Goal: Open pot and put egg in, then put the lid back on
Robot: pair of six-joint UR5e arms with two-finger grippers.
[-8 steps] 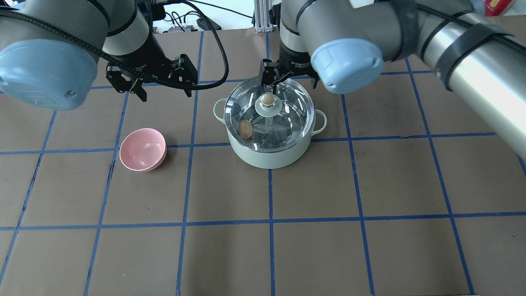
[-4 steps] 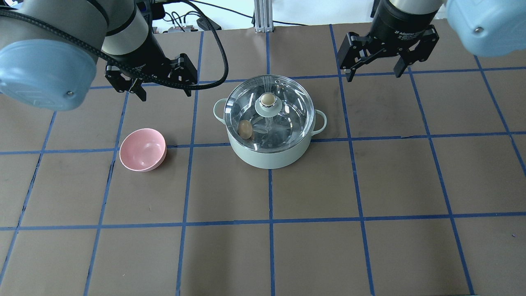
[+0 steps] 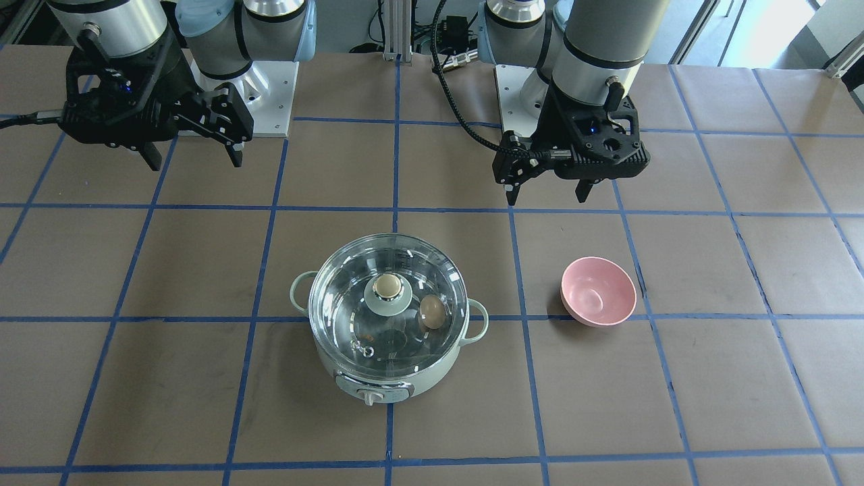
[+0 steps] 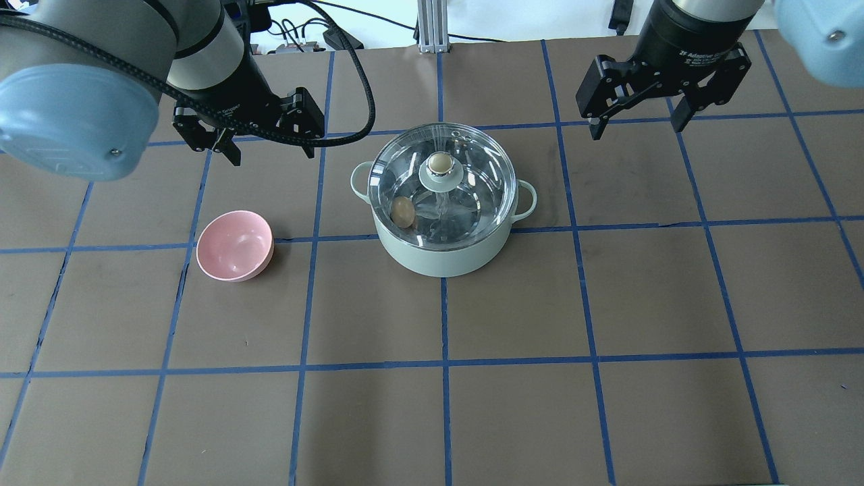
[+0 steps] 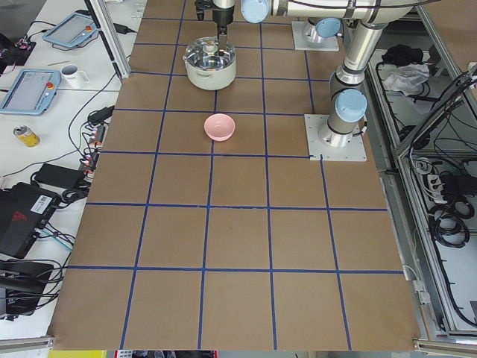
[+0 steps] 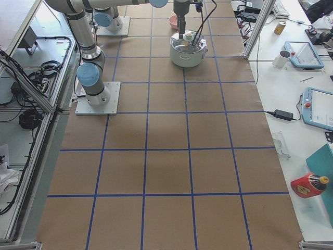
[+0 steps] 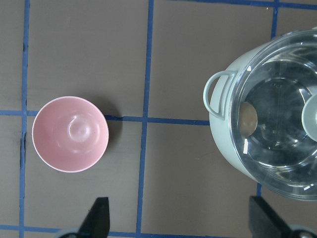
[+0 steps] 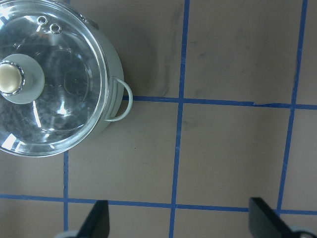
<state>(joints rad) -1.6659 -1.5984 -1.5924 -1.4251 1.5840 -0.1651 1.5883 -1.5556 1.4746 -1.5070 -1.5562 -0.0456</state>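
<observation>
On the brown paper-covered bench (image 4: 607,418), the round mint-green electric pot (image 4: 442,260) stands with its clear glass lid with a beige knob (image 4: 472,196) seated on the rim. Both claws hang spread and empty, well apart from the pot: the left claw (image 4: 271,154) on the side of the round pink bowl (image 4: 235,245), the right claw (image 4: 636,131) opposite. The small tan egg (image 4: 403,212) lies inside, under the glass. The task looks done. The likeliest mishap is an arm sweeping low, clipping a loop handle and jolting the egg until it cracks.

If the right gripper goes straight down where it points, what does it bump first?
Probably just the brown table. The right gripper points down with its jaws open, and its own camera shows the pot off to one side, not underneath.
</observation>
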